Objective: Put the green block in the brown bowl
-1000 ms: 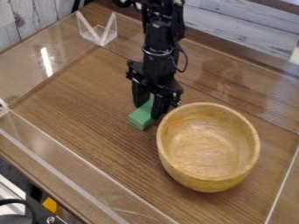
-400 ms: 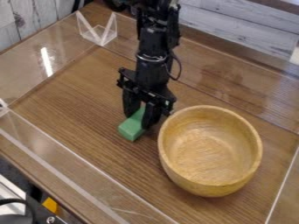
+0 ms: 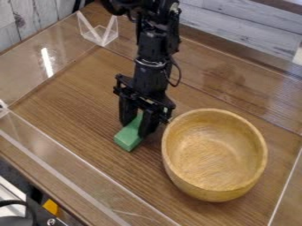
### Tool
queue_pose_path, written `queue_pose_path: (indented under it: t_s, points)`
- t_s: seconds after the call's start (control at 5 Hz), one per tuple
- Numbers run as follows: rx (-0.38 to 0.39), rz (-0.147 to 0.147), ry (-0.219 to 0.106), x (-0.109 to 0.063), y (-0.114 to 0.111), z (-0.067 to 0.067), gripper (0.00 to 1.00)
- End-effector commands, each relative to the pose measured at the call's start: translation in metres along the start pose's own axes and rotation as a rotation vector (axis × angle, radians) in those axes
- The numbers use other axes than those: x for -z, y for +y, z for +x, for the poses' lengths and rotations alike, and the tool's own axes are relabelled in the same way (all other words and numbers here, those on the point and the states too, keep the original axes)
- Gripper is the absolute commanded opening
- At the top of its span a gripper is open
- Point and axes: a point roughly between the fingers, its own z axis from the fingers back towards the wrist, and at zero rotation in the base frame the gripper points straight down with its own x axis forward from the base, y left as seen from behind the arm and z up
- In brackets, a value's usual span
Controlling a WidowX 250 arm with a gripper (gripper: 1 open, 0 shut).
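The green block (image 3: 130,135) is a small bright green bar, tilted, its upper end pinched between the fingers of my black gripper (image 3: 141,121). The gripper points steeply down and is shut on the block. Whether the block's lower end touches the wooden table or hangs just above it, I cannot tell. The brown bowl (image 3: 216,152) is a large round light-wood bowl standing just right of the gripper, its hollow holding nothing. The block hangs to the left of the bowl's rim, outside it.
A clear plastic wall (image 3: 71,168) borders the table along the front left, and a clear triangular stand (image 3: 97,31) sits at the back left. Bare wooden tabletop (image 3: 71,97) stretches to the left of the gripper.
The gripper has moved toward the front left with the green block still in its fingers. In the picture the bowl sits a little lower and to the right.
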Motion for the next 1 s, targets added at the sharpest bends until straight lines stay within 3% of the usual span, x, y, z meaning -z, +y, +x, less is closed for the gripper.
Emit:
queue_pose_path:
  t_s: [0.0, 0.8]
  points:
    - [0.001, 0.014, -0.031, -0.013, 0.0, -0.002, 0.0]
    - [-0.011, 0.031, -0.046, -0.037, -0.002, -0.007, 0.0]
